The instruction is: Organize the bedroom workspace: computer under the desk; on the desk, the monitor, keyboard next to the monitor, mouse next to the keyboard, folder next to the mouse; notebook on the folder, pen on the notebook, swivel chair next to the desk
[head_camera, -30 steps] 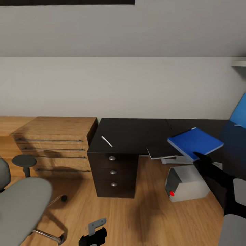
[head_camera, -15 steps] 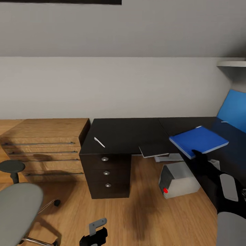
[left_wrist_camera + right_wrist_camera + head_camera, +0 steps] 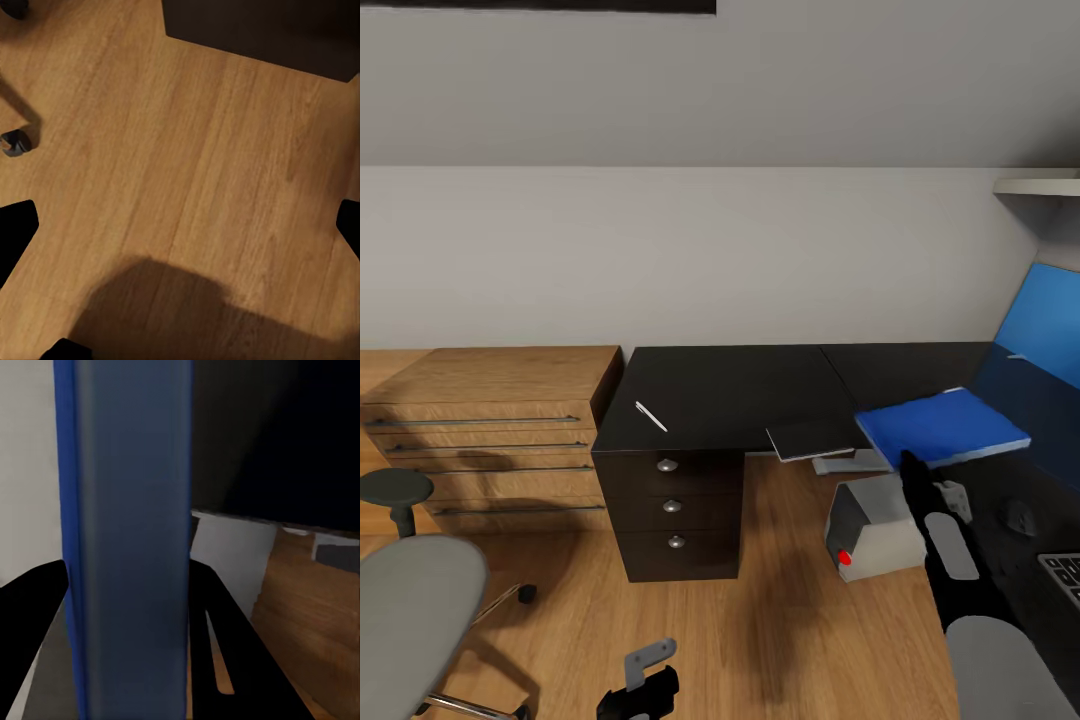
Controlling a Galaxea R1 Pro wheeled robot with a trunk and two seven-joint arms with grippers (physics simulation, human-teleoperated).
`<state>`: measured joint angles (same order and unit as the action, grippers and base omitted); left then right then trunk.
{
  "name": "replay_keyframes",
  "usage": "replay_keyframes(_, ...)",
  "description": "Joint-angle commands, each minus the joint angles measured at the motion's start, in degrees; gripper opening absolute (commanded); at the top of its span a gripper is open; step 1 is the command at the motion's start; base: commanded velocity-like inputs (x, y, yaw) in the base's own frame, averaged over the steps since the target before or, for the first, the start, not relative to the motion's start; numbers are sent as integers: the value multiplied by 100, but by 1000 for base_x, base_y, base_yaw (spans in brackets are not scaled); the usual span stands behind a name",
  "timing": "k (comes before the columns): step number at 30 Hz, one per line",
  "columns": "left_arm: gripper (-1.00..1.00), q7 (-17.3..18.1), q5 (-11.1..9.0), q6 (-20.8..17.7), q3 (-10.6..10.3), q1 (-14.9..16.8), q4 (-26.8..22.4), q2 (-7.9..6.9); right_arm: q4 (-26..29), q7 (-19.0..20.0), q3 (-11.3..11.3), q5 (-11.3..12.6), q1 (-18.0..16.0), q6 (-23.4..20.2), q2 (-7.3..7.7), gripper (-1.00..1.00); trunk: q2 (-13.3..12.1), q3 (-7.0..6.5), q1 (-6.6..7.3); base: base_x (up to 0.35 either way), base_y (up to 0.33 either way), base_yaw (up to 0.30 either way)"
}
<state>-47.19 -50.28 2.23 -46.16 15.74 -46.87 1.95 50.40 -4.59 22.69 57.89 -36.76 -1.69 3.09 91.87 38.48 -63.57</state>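
Pale grey sloped walls and a light wood floor (image 3: 800, 620) framed the scene. Desk (image 3: 740, 395): glossy black top, three-drawer pedestal at its left end, bright blue back panel (image 3: 1040, 320) at far right. Pen (image 3: 651, 417): white, lay on the desk's left part above the drawers. Notebook (image 3: 810, 438): grey, lay flat at the desk's near edge, overhanging it slightly. Folder (image 3: 940, 427): bright blue, over the desk right of the notebook, its near edge pinched between the fingers of the right end effector (image 3: 916, 470); in the right wrist view the folder (image 3: 127, 547) stood edge-on between the dark fingers (image 3: 30, 592). Computer (image 3: 875, 530): silver-grey, red light near its base, on the floor under the desk edge, just beside the right arm. Keyboard (image 3: 1065, 575): corner visible at the right edge, on the desk. Swivel chair (image 3: 410, 610): grey, near left, well apart from the desk. Wood drawer unit (image 3: 490, 420): left of the desk, touching it. Left end effector (image 3: 640, 690): low over bare floor, fingers spread, holding nothing.
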Motion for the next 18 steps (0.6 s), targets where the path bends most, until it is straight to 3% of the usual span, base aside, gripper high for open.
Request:
replay_keyframes(1, 100, -32, -43, 23, -24, 7, 8, -1, -311, -30, -13, 47, -136, 380, -57, -100, 3, 5, 1, 0, 0, 0)
replay_keyframes(5, 100, -34, -38, 23, -25, 7, 18, -1, -883, -52, -18, 47, -747, 906, -106, -100, 3, 5, 1, 0, 0, 0)
replay_keyframes(8, 100, -36, -36, 23, -25, 6, 19, -1, -1158, -63, -19, 50, -981, 1132, -113, -100, 3, 5, 1, 0, 0, 0)
replay_keyframes(12, 100, -36, -35, 23, -38, 7, 20, -1, -1285, -67, 9, 67, -1096, 1433, -114, -100, 3, 5, 1, 0, 0, 0)
replay_keyframes(18, 100, -36, -34, 23, -42, 8, 20, -1, -1534, -37, 20, 172, -1107, 1508, -180, -100, 3, 5, 1, 0, 0, 0)
